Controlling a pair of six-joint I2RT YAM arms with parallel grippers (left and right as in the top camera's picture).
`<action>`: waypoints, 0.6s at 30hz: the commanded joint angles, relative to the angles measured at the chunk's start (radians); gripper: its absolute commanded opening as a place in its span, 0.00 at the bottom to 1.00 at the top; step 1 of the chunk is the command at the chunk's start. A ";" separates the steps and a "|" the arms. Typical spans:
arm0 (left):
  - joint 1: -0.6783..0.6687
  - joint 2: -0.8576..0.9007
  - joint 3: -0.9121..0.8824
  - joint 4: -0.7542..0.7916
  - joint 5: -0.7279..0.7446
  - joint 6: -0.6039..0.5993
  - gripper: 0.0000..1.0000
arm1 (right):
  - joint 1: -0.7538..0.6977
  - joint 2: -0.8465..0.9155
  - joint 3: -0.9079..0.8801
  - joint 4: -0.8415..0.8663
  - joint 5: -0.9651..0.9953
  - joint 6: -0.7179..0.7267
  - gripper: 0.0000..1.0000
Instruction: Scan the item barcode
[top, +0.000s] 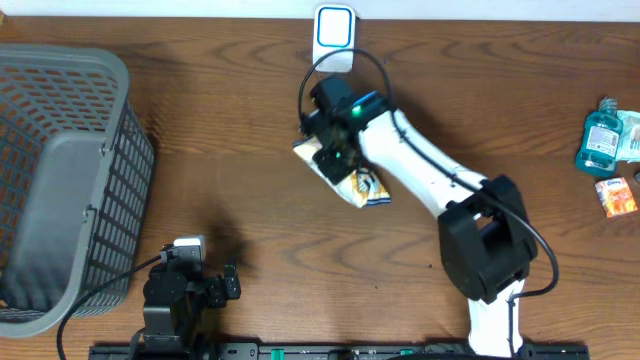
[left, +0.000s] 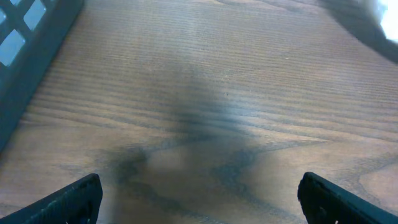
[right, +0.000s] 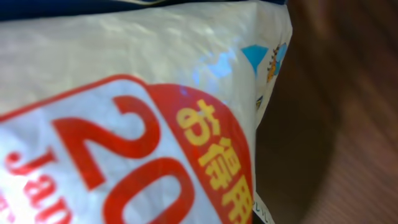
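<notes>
The item is a white snack packet with yellow and orange print, held up off the table at mid-table just below the white and blue scanner. My right gripper sits over the packet's middle and is shut on it. The right wrist view is filled by the packet, white with a red badge and yellow characters; the fingers are hidden there, and no barcode shows. My left gripper hangs open over bare wood near the front left, with its dark fingertips far apart and nothing between them.
A grey mesh basket stands at the left edge. A blue bottle and a small orange pack lie at the far right. The right arm's base is at the front right.
</notes>
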 joint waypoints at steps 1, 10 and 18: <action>-0.003 -0.003 -0.005 -0.020 -0.013 0.010 0.98 | 0.050 -0.006 -0.040 0.028 0.039 0.036 0.01; -0.003 -0.003 -0.005 -0.020 -0.013 0.010 0.98 | 0.015 -0.023 0.019 -0.171 -0.548 -0.129 0.01; -0.003 -0.003 -0.005 -0.020 -0.013 0.010 0.98 | -0.069 -0.023 0.058 -0.607 -0.858 -0.607 0.01</action>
